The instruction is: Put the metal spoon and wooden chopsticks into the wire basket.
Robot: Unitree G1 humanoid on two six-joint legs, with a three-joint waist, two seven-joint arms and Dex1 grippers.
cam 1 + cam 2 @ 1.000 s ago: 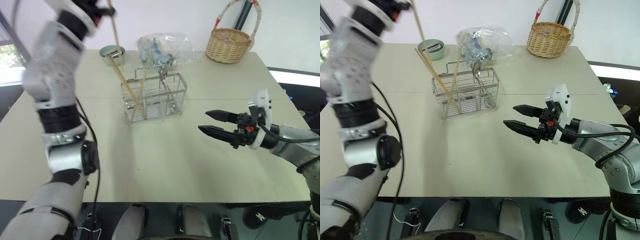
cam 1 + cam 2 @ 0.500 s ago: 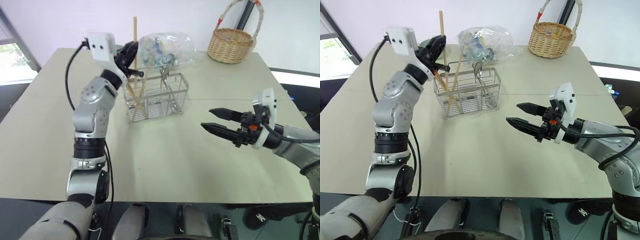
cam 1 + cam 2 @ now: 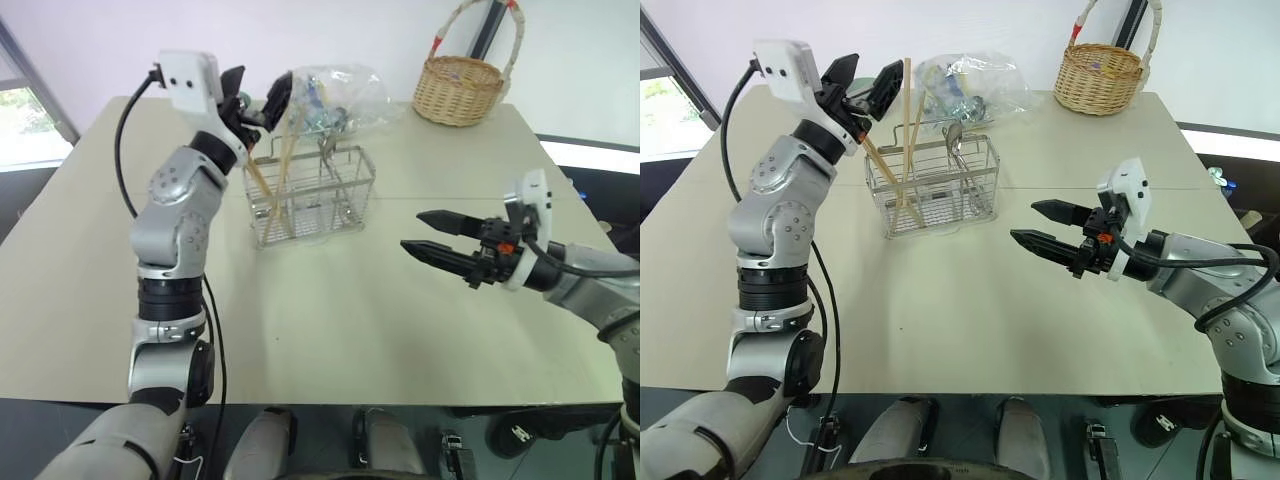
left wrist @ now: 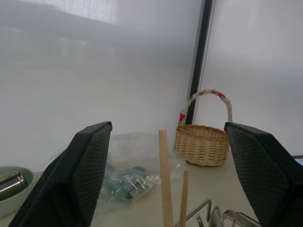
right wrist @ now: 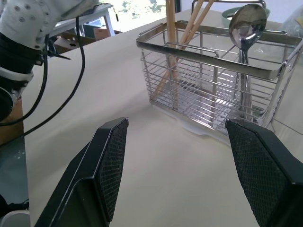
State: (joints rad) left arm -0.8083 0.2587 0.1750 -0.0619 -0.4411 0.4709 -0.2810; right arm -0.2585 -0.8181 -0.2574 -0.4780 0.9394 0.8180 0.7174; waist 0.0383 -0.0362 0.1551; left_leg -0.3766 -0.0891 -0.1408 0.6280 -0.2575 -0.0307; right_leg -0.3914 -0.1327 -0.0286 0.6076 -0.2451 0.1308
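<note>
The wire basket [image 3: 318,212] stands at the table's middle back. Several wooden chopsticks [image 3: 287,150] lean upright in its left compartment. The metal spoon [image 3: 953,137] stands bowl-up in the compartment beside them. My left gripper [image 3: 255,92] hovers open just above the basket's left end. The chopsticks' tops [image 4: 164,179] rise between its fingers, and I see no contact with them. My right gripper [image 3: 411,231] is open and holds nothing. It hangs level over the table to the right of the basket and points at it. The right wrist view shows the spoon [image 5: 247,22] and the chopsticks [image 5: 171,33] inside the basket.
A round wicker basket [image 3: 460,90] with a tall handle sits at the back right corner. A clear plastic bag [image 3: 335,92] of items lies right behind the wire basket. A green bowl [image 4: 10,181] is at the back left.
My left gripper has opened and let go of the chopstick, which now stands in the wire basket with the others. The left hand came well down. The right arm stayed put.
</note>
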